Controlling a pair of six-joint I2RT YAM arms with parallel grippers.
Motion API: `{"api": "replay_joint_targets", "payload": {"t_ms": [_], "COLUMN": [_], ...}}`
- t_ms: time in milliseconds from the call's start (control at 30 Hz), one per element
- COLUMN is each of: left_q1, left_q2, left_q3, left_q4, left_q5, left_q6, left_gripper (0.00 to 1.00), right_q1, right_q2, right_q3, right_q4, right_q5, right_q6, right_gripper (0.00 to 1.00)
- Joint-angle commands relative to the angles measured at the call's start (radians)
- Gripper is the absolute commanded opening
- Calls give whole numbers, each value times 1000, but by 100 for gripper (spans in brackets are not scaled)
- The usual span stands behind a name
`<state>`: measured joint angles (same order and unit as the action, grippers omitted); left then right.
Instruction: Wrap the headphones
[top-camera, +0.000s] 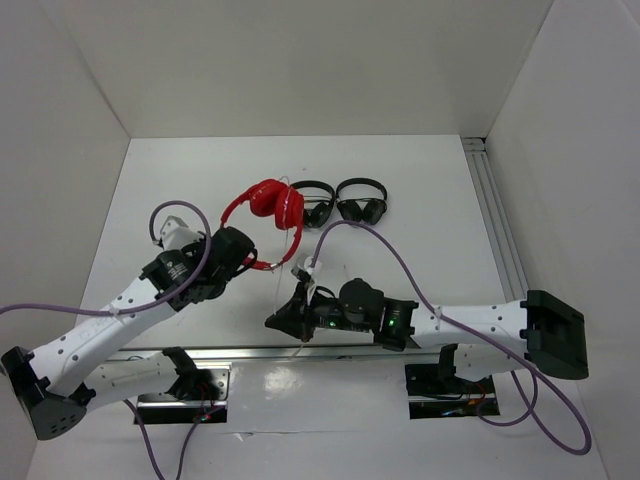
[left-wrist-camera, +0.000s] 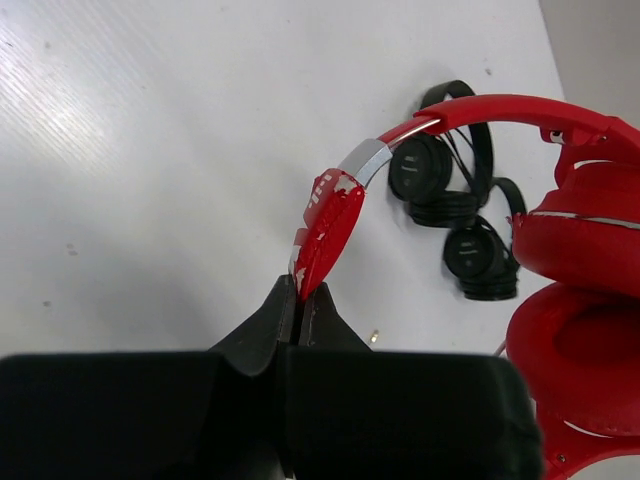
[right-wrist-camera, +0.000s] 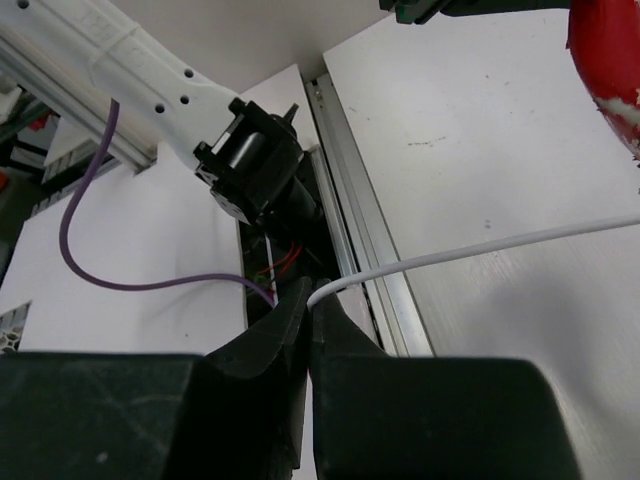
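Left end effector (top-camera: 252, 262) sat clenched on the lower tip of the bright red over-ear headphones (top-camera: 272, 198) in the overhead view, near the middle of the white counter (top-camera: 430, 200). The right end effector (top-camera: 276, 320) lay lower centre, close to the counter's near edge. Two smaller black headphones (top-camera: 340, 203) lay just beside the red cups, toward the upper right.

From the left wrist, the black jaws were pinched tight on the scuffed red end of the headband (left-wrist-camera: 325, 230). The headband arched up to the padded cups at the right edge of the frame, and the black pair lay beyond it.

From the right wrist, the jaws were closed on the thin white cable (right-wrist-camera: 480, 248), which ran from the fingertips across to the right edge. A bit of red headband showed in the upper right corner.

Judged from this, the wrap was only starting: one arm anchored the frame while the other held the loose cord. The next move would likely call for the right arm to carry the cable around the headband or cups, under light tension, without letting it slip from the grip.
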<state>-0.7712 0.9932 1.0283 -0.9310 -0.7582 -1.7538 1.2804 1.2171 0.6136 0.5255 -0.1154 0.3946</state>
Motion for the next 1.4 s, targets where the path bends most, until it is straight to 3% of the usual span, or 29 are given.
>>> {"api": "replay_joint_targets", "payload": {"t_ms": [0,433,800,1000,1167,1367], "left_q1": [1,1,1,1,1,1], "left_q2": [25,93,143,177,150,150], "left_q3": [85,260,292,311,311,320], "left_q4": [11,-91,-98,-65,-65,-55], "left_q5": [-116,-125,-1,123,149,265], "left_q6": [9,330,612,810,859,970], "left_gripper": [0,0,0,0,0,0], "right_q1": [23,33,33,43,66,94], "right_q2": [-43,-114,-87,-67,-48,-48], "right_q3": [86,345,515,515,515,470], "right_q4": [-80,-507,-745,-756,-776,-636], "right_q5": [9,255,356,517,666,925], "right_q6": [-66,-270,-384,-407,-418,-418], "right_gripper": [5,5,11,11,6,4]}}
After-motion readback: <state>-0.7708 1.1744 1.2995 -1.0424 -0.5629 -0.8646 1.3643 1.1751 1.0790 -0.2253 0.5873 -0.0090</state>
